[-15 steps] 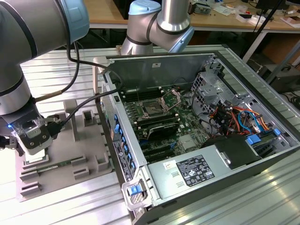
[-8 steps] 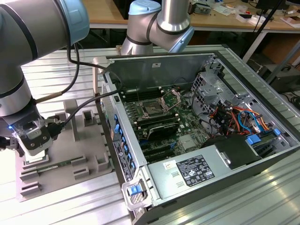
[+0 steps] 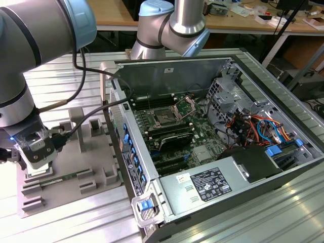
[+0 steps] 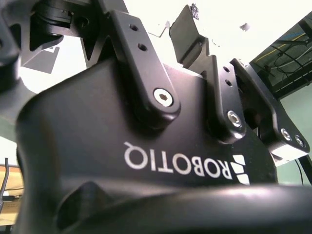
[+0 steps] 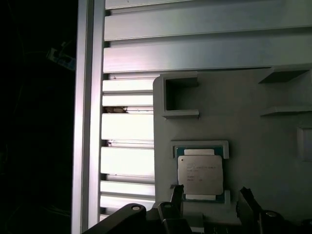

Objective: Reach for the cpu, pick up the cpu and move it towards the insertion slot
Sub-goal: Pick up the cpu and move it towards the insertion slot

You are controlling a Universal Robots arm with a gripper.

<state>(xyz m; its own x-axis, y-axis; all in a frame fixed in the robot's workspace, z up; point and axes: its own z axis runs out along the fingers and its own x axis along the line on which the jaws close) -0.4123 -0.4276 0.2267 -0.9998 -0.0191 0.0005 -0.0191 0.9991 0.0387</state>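
Observation:
The cpu point(image 5: 200, 174), a small square chip with a silvery top, lies flat in a recess of the grey tray point(image 5: 253, 126) in the first wrist view. My gripper point(image 5: 211, 199) is open just above it. Its two black fingertips point(image 5: 176, 195) stand apart on either side of the chip's near edge, and nothing is held. In the exterior view the gripper point(image 3: 35, 161) hangs low over the tray point(image 3: 96, 152) at the exterior view's left. The insertion slot point(image 3: 165, 119) is on the green board inside the open computer case, with its silver frame lifted. The gripper's black housing point(image 4: 97, 146) shows close up in the second wrist view.
The open computer case point(image 3: 212, 66) stands at the exterior view's right of the tray, and its metal side wall point(image 3: 129, 152) rises between the two. A green memory stick point(image 3: 61, 178) lies on the tray. Ribbed aluminium table slats point(image 5: 126, 126) border the tray.

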